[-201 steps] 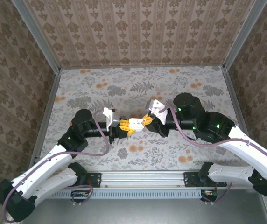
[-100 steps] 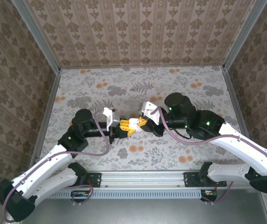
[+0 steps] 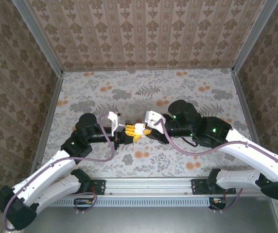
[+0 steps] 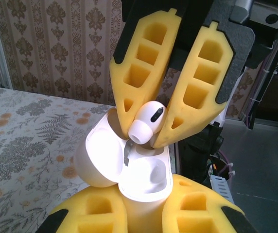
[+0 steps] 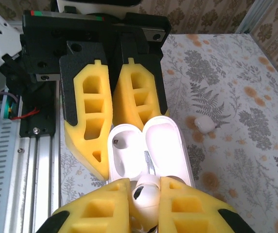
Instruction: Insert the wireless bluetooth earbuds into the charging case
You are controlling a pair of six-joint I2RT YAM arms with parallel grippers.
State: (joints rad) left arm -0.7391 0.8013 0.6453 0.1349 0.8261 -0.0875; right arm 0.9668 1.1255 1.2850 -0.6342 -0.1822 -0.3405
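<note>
- A table (image 3: 129, 92) covered in a grey-and-orange floral print sits inside patterned wallpaper walls (image 3: 144, 29), with an aluminium rail (image 3: 148, 184) along its near edge.
- In the top view the two arms meet a little to the 6 o'clock side of the table's centre. One reaches in from 8 o'clock, the other from 4 o'clock.
- The left gripper (image 3: 131, 134) has its yellow foam fingers drawn in narrow and clamped on the lower body of the charging case (image 4: 144, 182), which it holds clear of the tabletop.
- The case is white and pebble-shaped. Its lid is swung fully open, to 9 o'clock in the left wrist view.
- The right gripper (image 4: 147, 135) pinches one earbud (image 4: 146, 119) between its fingertips, with the fingers close together.
- That earbud hangs right at the mouth of the open case, its rounded tip facing the left wrist camera. Whether it touches the case's well cannot be told.
- In the right wrist view a second earbud (image 5: 205, 124) lies loose on the floral surface, toward 2 o'clock of the case and apart from both grippers.
</note>
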